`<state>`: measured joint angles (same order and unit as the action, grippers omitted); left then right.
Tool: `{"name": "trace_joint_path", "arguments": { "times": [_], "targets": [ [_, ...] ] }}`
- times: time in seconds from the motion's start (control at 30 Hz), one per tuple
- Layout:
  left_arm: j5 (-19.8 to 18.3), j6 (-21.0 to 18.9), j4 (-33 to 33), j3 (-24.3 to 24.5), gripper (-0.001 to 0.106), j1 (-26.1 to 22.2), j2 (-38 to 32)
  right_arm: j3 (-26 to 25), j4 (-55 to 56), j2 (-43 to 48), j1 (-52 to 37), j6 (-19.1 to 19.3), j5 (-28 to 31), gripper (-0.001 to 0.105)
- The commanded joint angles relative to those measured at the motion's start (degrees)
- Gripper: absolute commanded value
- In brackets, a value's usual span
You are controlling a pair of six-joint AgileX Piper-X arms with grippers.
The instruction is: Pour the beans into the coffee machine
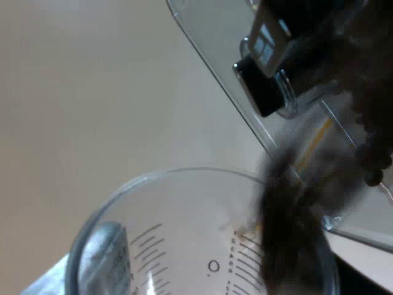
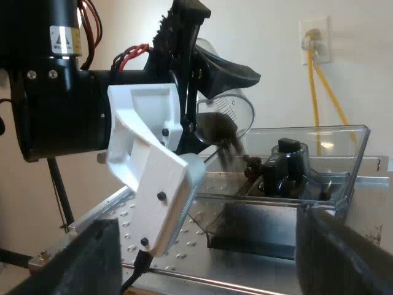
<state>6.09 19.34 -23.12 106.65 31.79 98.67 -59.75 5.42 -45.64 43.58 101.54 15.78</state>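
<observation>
Nearest in the right wrist view, the right tool (image 2: 206, 246) is being held spread wide. Its two dark fingers (image 2: 86, 258) are being cut off at the edges, and nothing is being gripped between them. Just beyond, much of the perforated metal top of the espresso machine (image 2: 116, 224) is being hidden by the left arm (image 2: 55, 104).

The left tool (image 2: 199, 83) is being seen at the measuring glass (image 2: 230, 114), which is being tipped over the clear bean hopper (image 2: 334, 163). Whether that tool is clamped or loose cannot be told from its own view. In the left wrist view the measuring glass (image 1: 184, 246) is being shown close up with its rim and printed scale, and a grey shape (image 1: 104, 246) behind its wall is too blurred to name.

The beans (image 2: 224, 132) are being spilled from the lip into the bean hopper (image 1: 209, 37). They are being seen as a dark smear (image 1: 288, 246), with single beans hard to make out. A black knob (image 2: 288, 147) is being seen inside the hopper.

Farthest off, a pale wall (image 2: 270, 37) is being shown, with an outlet (image 2: 316, 40) and yellow cables (image 2: 325, 86) hanging from it.
</observation>
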Motion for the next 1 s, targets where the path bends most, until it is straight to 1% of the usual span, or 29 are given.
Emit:
{"name": "trace_joint_path", "arguments": {
  "times": [0.03,0.6,0.83,0.97,1.0],
  "targets": [
    [0.55,2.8,1.39,0.23,0.035,-0.35,-0.33,-0.38,-0.41,0.69,0.12,0.14,-0.59,0.062],
    [0.55,2.78,1.59,0.23,0.034,-0.46,-0.33,-0.38,-0.41,0.69,0.12,0.14,-0.59,0.062],
    [0.55,2.78,1.59,0.23,0.029,-0.46,-0.33,-0.38,-0.41,0.69,0.12,0.14,-0.59,0.062],
    [0.55,0.85,1.59,0.23,0.029,-0.46,-0.33,-0.38,-0.41,0.69,0.12,0.14,-0.59,0.062],
    [0.55,-0.48,1.59,0.23,0.029,-0.46,-0.33,-0.38,-0.41,0.69,0.12,0.14,-0.59,0.062]
  ]
}}
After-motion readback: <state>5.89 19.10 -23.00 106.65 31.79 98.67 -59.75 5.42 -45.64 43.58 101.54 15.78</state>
